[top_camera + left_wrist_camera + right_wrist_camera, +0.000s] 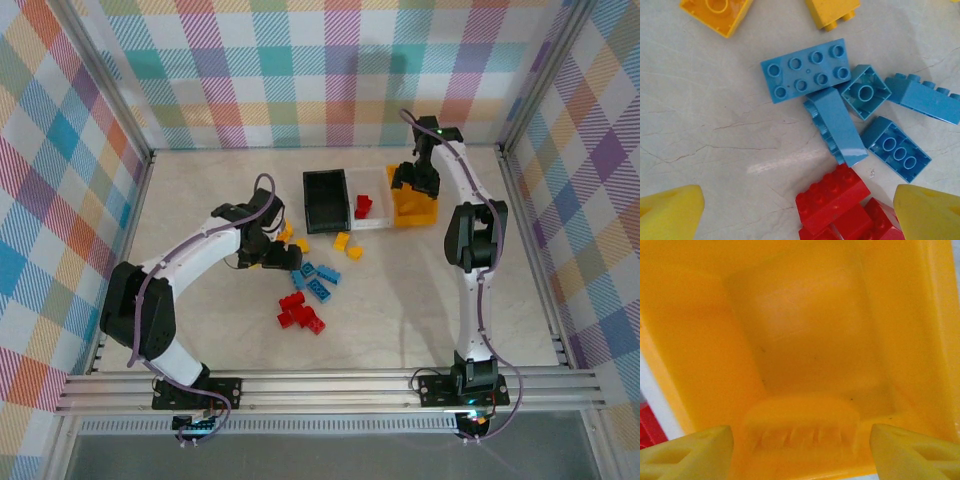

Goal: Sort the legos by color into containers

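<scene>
My left gripper (276, 255) (800, 215) hangs open above the loose legos on the table. Its yellow fingertips (671, 212) flank a clump of red legos (832, 197) (298, 310) without touching them. Several blue legos (807, 70) (315, 278) lie just beyond, and yellow legos (346, 245) (832, 12) further back. The black (326, 197), white (378, 222) and orange-yellow (428, 215) containers stand in a row at the back. My right gripper (415, 182) (801, 452) is open inside the orange-yellow bin (805, 320). A blurred yellow lego (802, 427) sits between its fingers, clear of both.
A red lego (363, 207) lies in the white bin. Checkered walls close in the table on three sides. Bare tabletop (400, 320) spreads in front of the right arm, right of the brick pile.
</scene>
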